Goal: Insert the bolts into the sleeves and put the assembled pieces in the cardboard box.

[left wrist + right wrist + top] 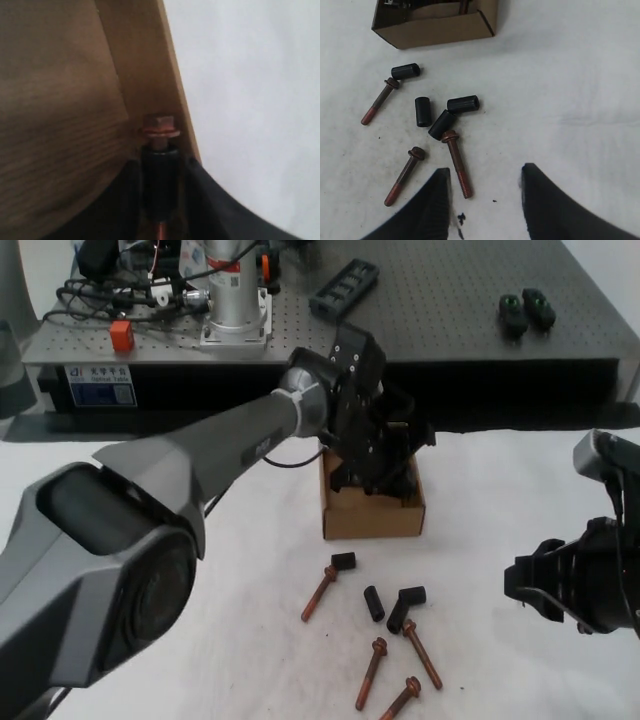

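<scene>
My left gripper (375,465) is down inside the cardboard box (372,518), shut on a black sleeve (160,182) with a copper bolt through it. The bolt's head (160,129) sits close against the box's inner wall (150,75). On the white cloth in front of the box lie several loose copper bolts (319,594) (457,162) and several black sleeves (373,602) (422,111). My right gripper (485,200) hangs open well above the cloth, off to the right of the bolts. In the high view it is at the right (560,585), apart from the parts.
Behind the box runs a raised black bench edge (500,370) carrying a metal post (235,300), cables, a black tray (343,288) and two small black pieces (525,310). White cloth (500,490) lies bare to the right of the box.
</scene>
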`<state>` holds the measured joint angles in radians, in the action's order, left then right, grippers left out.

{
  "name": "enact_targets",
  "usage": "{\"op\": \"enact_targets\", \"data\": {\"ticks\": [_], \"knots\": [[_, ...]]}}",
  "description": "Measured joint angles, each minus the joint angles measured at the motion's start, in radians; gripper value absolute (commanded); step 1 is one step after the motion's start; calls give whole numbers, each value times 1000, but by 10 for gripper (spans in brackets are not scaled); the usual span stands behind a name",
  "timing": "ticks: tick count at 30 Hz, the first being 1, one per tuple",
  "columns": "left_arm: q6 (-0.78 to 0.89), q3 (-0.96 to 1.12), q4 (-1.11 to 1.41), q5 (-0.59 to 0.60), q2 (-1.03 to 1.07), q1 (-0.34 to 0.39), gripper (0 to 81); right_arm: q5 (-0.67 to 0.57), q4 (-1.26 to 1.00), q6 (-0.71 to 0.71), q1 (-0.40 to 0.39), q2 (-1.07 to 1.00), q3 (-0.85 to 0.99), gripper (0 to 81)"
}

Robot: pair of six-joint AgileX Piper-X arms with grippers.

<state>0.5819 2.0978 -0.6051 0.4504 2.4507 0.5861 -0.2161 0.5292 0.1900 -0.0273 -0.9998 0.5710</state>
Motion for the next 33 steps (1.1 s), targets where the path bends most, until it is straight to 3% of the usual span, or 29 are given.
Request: {"op": "enact_targets", "data": {"ticks": [4, 7, 10, 14, 16, 23, 26, 27, 30, 32, 33], "knots": [[31, 4, 20, 10, 0, -9, 365, 2, 7, -32, -2, 0, 0, 334], [44, 4, 6, 42, -16, -21, 365, 41, 80, -111, -64, -44, 40, 334], [-56, 4, -108, -60, -111, -52, 365, 75, 98, -146, -125, -125, 83, 334], [-248, -14, -235, -337, -279, -88, 365, 116, 103, -169, -184, -251, 135, 334], [-274, -37, -246, -374, -327, -95, 365, 130, 104, -179, -202, -297, 155, 334], [-343, -299, -219, -450, -546, -116, 365, 159, 105, -204, -271, -546, 267, 332], [-376, -589, -129, -450, -632, -117, 365, 161, 106, -216, -285, -618, 308, 332], [-377, -599, -126, -445, -632, -117, 365, 160, 106, -216, -291, -646, 308, 330], [-394, -732, -76, -392, -689, -117, 365, 180, 107, -227, -301, -698, 353, 218], [-416, -756, -61, -336, -698, -117, 365, 188, 109, -242, -307, -739, 373, 48], [-422, -764, -54, -310, -699, -113, 365, 196, 109, -250, -309, -756, 379, 11]]}}
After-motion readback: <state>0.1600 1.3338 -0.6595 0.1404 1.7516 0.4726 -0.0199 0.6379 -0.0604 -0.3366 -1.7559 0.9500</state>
